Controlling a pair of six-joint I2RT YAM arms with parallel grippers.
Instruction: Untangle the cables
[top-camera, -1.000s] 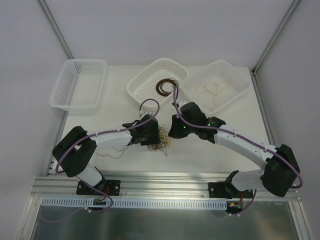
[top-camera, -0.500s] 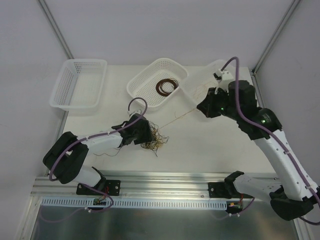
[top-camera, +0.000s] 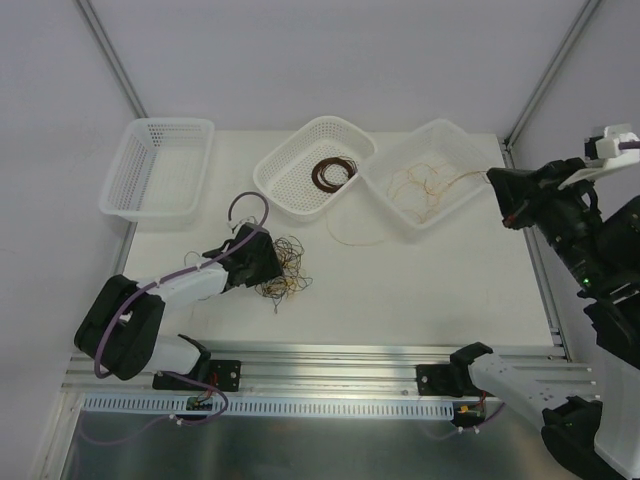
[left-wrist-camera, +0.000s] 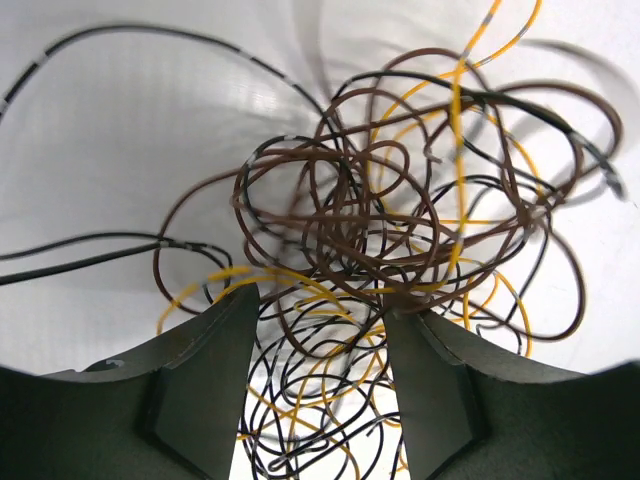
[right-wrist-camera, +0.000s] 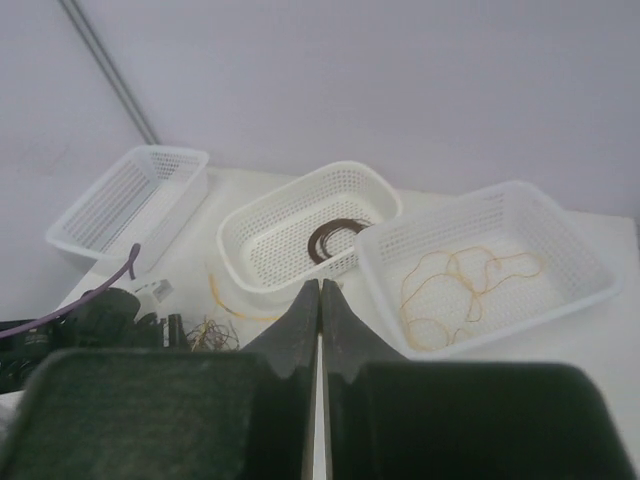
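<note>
- The left gripper (left-wrist-camera: 320, 320) lies low on the white table (top-camera: 420, 290). Its dark fingers are apart and straddle the near part of the tangle of thin, springy black, dark brown and tan-orange cables (left-wrist-camera: 380, 230), with nothing pinched. In my judgement it should close on the dark strands only, anchoring the heap while one strand is drawn out.
- Just beyond the tangle and apart from it, one loose tan-orange cable (top-camera: 355, 243) curves across the table toward the near wall of the squarish white mesh basket (top-camera: 472, 150) on the right. It looks free of the clump, so the care needed is in getting its tail over that rim without snagging the mesh.
- Further back, the round-cornered white mesh basket (top-camera: 290, 188) in the middle holds a dark brown coil (top-camera: 333, 171). The squarish one beside it holds tan-orange loops (top-camera: 425, 185). Sorting by colour seems to be the plan.
- The right gripper (right-wrist-camera: 320, 290) is raised high at the right side, fingers pressed together. A tan-orange strand appears to be nipped between them. A high, slow lift and a release over the squarish basket would suit.
</note>
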